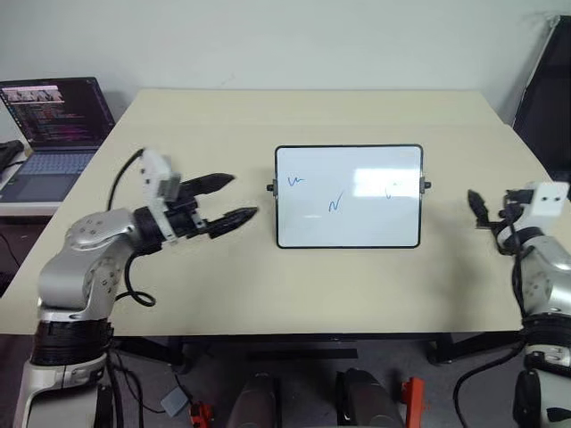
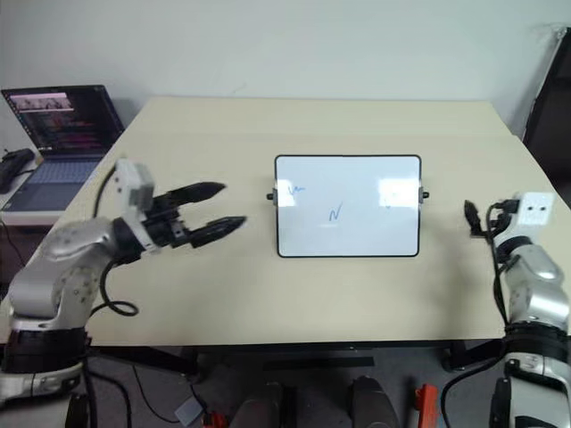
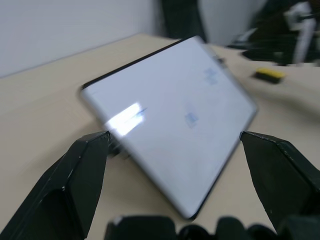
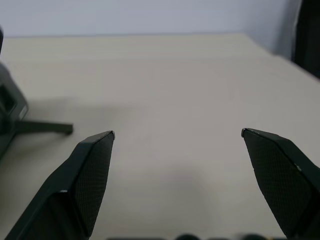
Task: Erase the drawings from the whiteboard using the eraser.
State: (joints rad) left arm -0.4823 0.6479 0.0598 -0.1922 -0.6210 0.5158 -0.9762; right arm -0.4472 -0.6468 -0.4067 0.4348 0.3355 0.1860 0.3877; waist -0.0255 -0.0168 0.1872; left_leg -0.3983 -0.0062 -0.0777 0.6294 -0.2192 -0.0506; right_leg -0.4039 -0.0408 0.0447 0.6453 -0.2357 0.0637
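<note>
Left gripper (image 1: 230, 198) hangs above the surface (image 1: 375, 303), just left of the whiteboard (image 1: 349, 196), fingers spread apart and empty. Right gripper (image 4: 177, 137) is likewise wide apart, holding nothing, near the surface's right edge. The eraser (image 3: 270, 75) lies on the surface beyond the whiteboard's right side, near the right arm; its long axis appears to run roughly along the board's right edge, though this is hard to tell. The whiteboard stands tilted back, long axis across the surface, with three drawings (image 1: 335, 204) intact. Judgement: the eraser must be picked up first; the right gripper is better placed, and should close across the block's short width.
</note>
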